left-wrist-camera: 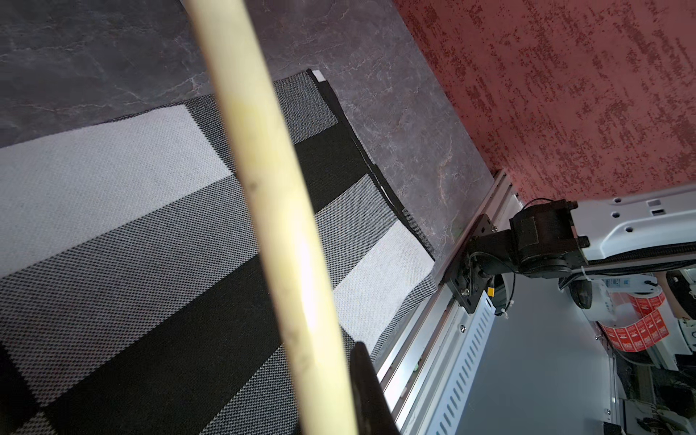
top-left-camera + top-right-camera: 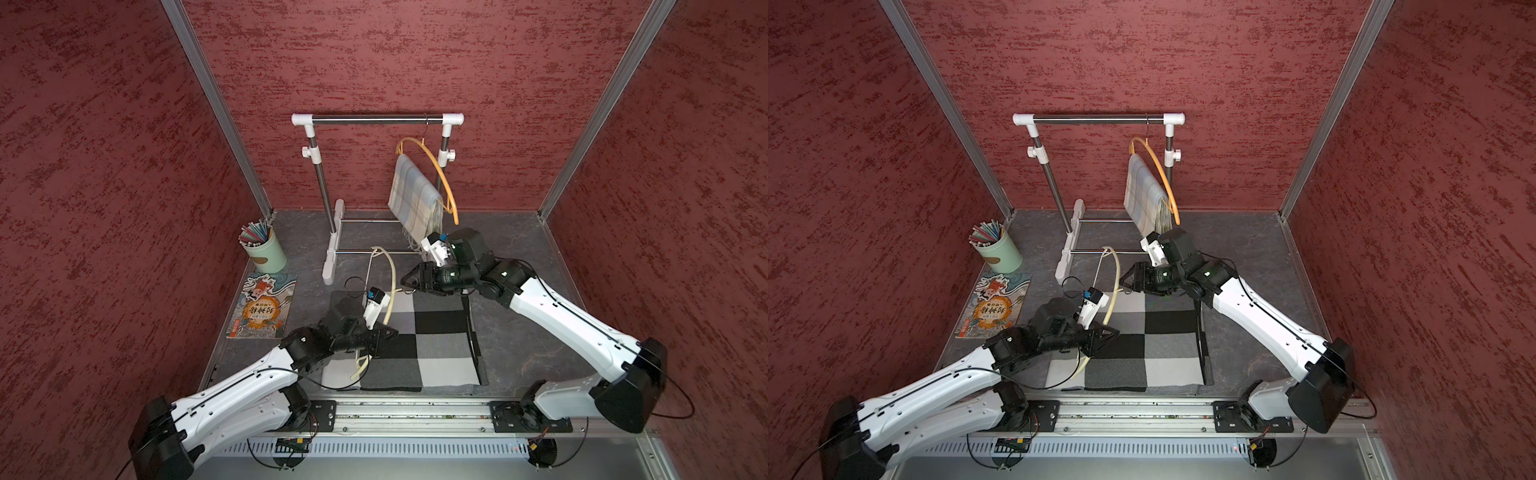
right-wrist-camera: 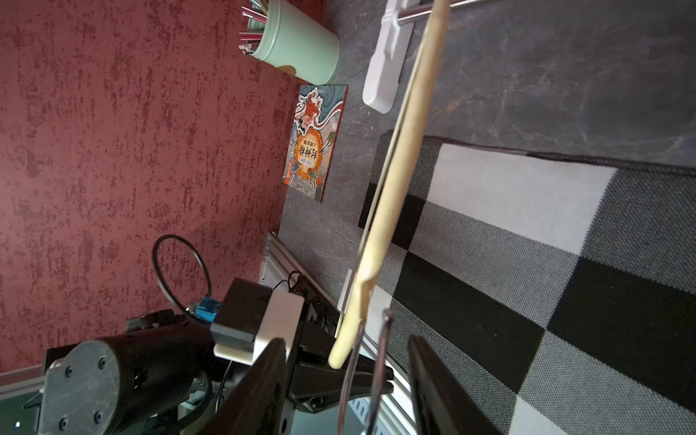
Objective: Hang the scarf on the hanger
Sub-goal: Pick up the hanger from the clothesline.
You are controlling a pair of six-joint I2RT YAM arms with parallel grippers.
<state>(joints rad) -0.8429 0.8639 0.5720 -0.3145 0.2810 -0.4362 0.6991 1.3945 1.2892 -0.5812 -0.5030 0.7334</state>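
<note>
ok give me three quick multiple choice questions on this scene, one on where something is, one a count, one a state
1. Where is the checked scarf?
A flat on the table
B hung from a hook on the wall
C rolled up in a basket

2. How many hangers are in view?
A one
B two
C three

3. The left gripper is:
A open and empty
B shut on the cream hanger
C shut on the checked scarf

Answers:
1 A, it lies spread out on the table below both arms.
2 B, the cream one plus an orange hanger on the rack.
3 B, the cream hanger is held above the scarf in its closed jaws.
</note>
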